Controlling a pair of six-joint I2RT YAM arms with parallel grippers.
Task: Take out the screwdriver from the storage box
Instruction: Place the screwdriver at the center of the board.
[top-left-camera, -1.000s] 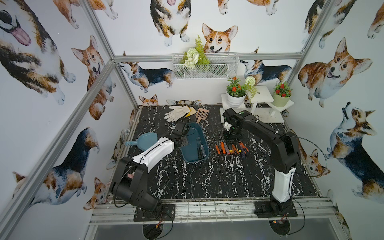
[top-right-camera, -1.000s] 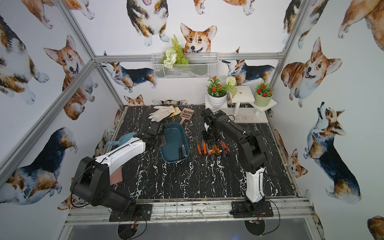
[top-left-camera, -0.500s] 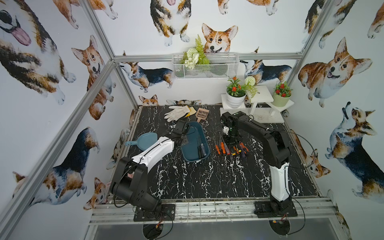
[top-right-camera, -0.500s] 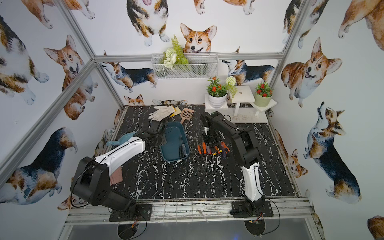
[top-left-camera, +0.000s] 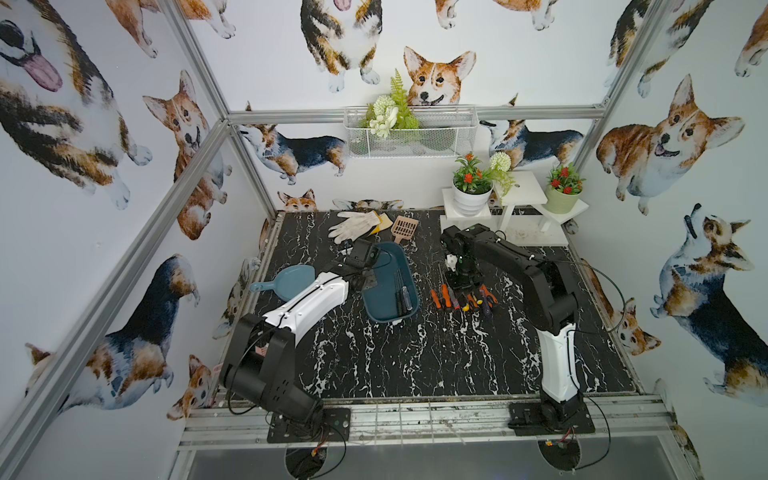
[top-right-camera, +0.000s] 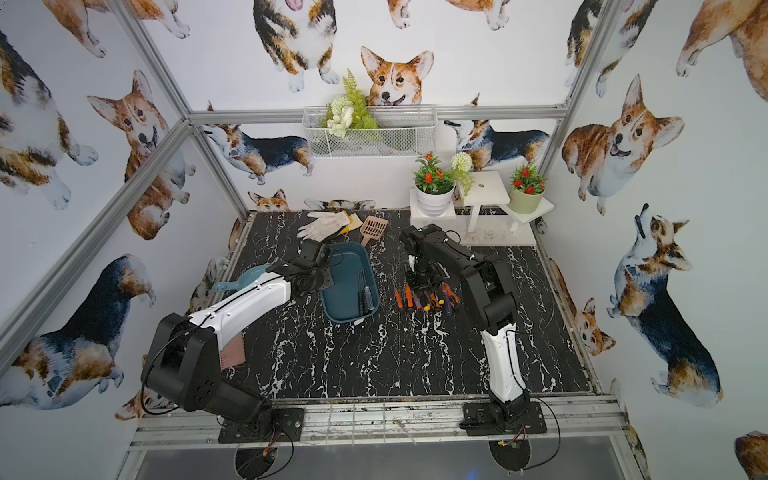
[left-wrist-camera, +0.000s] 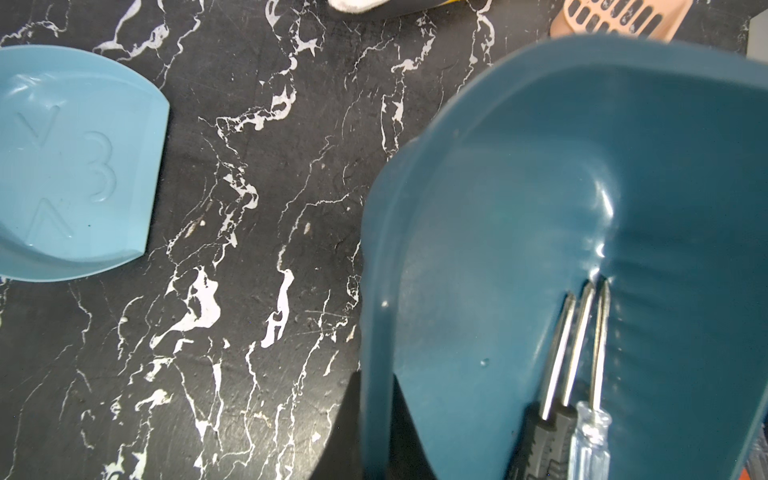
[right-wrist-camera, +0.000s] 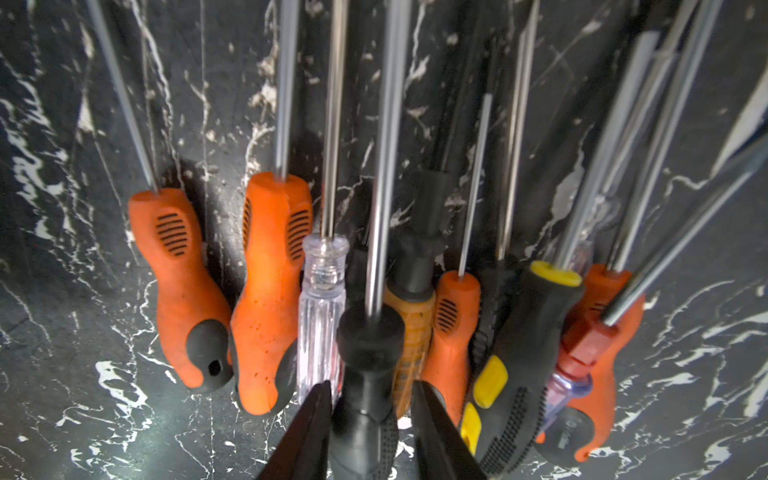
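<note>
Closest to the front rail, the black table (top-left-camera: 415, 365) with white veins lies bare, and a pink brush (top-right-camera: 232, 352) peeks out beside the left arm. Further in, the left pincer (left-wrist-camera: 376, 397) is closed on the side rim of the storage box (top-left-camera: 382, 297), with one finger inside the rim and one outside. The storage box is dark teal and sits near the middle of the table. Three screwdrivers (top-left-camera: 402, 296) lie side by side in it, along the side away from the left pincer. Two have black handles and one has a clear handle (left-wrist-camera: 590, 440), and their tips point to the far end. Just to the right of the box, a row of loose screwdrivers (top-left-camera: 461, 298) lies on the table, many with orange handles. The right pincer (right-wrist-camera: 372, 390) hangs low over this row. Its two fingers stand on each side of a black-handled screwdriver (right-wrist-camera: 368, 345) that lies on top of the others. A thin gap shows on each side, so this pincer is open and not squeezing. To the left of the box lies a light blue scoop (top-left-camera: 291, 280). Beyond the box are a white glove (top-left-camera: 353, 224) and a small tan scoop with slots (top-left-camera: 404, 227). In the far right corner two flower pots (top-left-camera: 471, 199) stand on white steps. Highest on the back wall hangs a white wire basket (top-left-camera: 411, 139) with green leaves.
</note>
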